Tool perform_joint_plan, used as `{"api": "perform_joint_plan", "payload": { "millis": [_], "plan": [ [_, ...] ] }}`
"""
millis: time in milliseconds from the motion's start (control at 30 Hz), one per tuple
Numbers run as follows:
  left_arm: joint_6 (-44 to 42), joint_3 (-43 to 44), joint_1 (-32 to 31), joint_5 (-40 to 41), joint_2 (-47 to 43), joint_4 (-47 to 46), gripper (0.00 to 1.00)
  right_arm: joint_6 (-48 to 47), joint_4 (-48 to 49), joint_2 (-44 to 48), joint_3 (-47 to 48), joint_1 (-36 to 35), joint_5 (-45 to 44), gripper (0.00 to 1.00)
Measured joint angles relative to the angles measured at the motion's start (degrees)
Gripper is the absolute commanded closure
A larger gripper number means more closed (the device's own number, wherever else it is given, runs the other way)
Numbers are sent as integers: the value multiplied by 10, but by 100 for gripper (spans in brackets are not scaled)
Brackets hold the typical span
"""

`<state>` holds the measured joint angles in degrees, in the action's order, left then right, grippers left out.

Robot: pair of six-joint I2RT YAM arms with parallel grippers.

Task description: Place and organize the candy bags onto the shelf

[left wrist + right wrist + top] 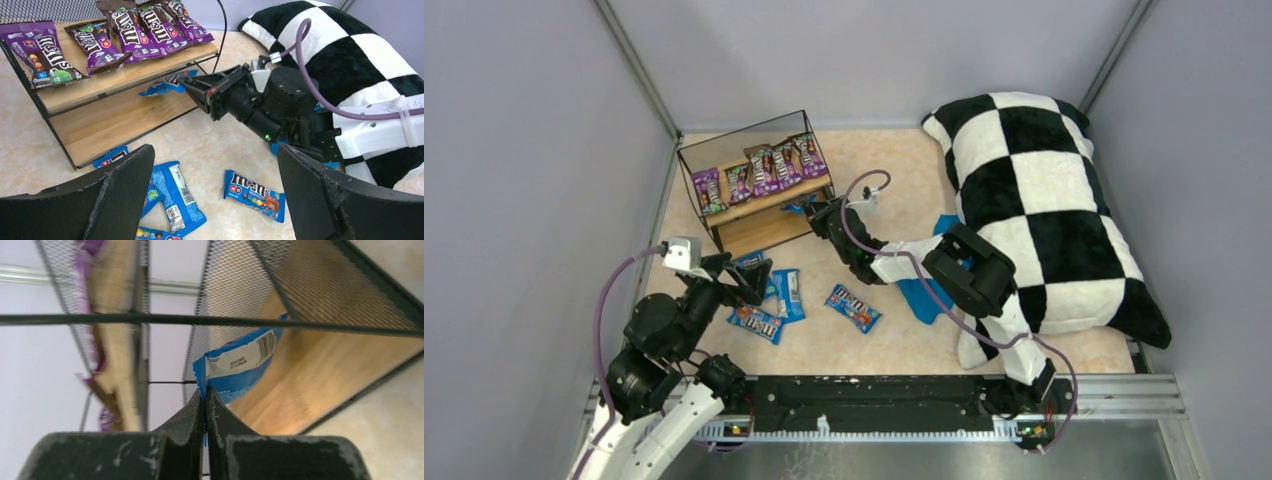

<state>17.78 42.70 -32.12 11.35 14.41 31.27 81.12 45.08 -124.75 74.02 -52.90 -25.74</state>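
Note:
The wire-frame shelf (724,205) holds several purple candy bags (764,168) on its top board. My right gripper (812,210) is shut on the edge of a blue candy bag (240,365) and holds it at the right end of the lower board (310,375). This also shows in the left wrist view, with the bag (160,87) partly under the top board. My left gripper (215,165) is open and empty above loose blue bags on the table: one alone (255,194) and a small pile (175,195) near the shelf's front (764,305).
A big black-and-white checkered pillow (1044,190) fills the right side. A blue cloth (924,295) lies partly under my right arm beside it. Grey walls close in the table on three sides.

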Motion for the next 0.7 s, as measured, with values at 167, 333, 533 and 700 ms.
{"api": "perform_joint_plan", "payload": {
  "millis": [167,333,533,700],
  "plan": [
    [0,-1,0,0,-1,0,1,17,-94,-21,19,-15,-51,100],
    [0,-1,0,0,-1,0,2,71,-236,-30,49,-20,-97,100],
    [-2,-1,0,-2,-1,0,2,123,-333,-44,97,-21,-133,100],
    [-2,-1,0,-2,-1,0,1,156,-384,-67,146,-21,-157,100]
  ]
}}
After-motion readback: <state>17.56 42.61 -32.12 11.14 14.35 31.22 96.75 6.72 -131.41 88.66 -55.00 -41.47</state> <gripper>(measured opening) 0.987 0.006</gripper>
